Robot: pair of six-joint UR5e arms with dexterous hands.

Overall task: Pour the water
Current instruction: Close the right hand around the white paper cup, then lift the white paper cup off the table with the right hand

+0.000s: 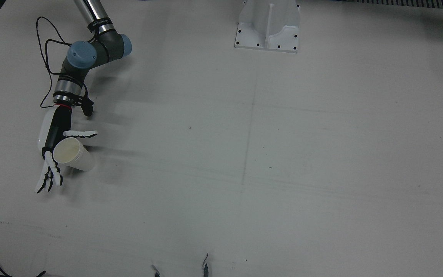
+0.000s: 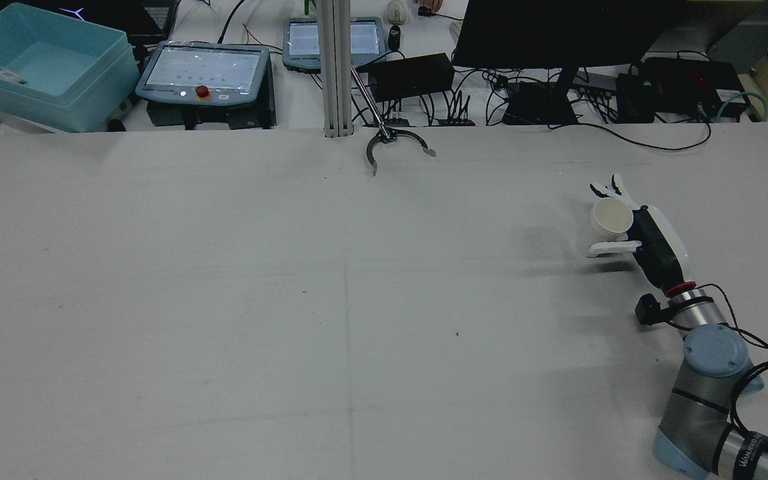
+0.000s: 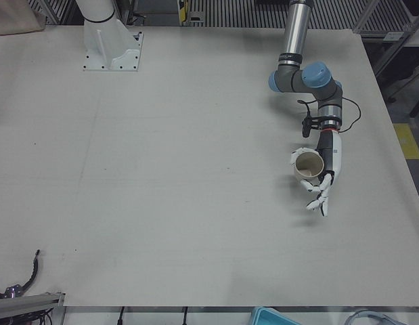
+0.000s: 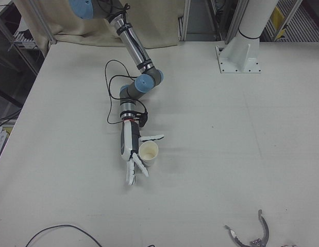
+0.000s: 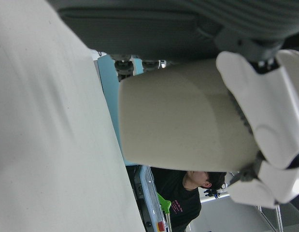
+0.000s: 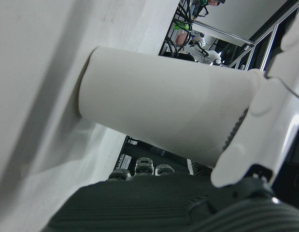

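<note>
Starting with the front view, the right hand [image 1: 52, 142] lies low on the worktop [image 1: 244, 173] with the right cup [image 1: 73, 154], a plain cream disposable cup, upright between its thumb and its straight, spread fingers. No water shows inside it.

The rear view shows that cup [image 2: 612, 219] against the palm. A band on the arm carries lettering too small to read. The left arm falls outside this view.

In the left-front view, the left hand [image 3: 325, 166] cradles the left cup [image 3: 308, 166], a matching cup, mouth up.

The right-front view shows the right hand's fingers reaching past the cup [image 4: 148, 152]. I cannot tell whether they press on it.

The left hand view has white fingers [image 5: 265, 111] clamped on the upper wall of the left cup. Its base looks clear of the worktop, so I judge it held.

In the right hand view, the right cup's base sits on the worktop.

Neither cup bears any print. Both look light, thin-walled and easily crushed. Mid-wall, with a gentle squeeze, is the safest place to hold them. A firm grip at the rim would likely buckle it.
</note>
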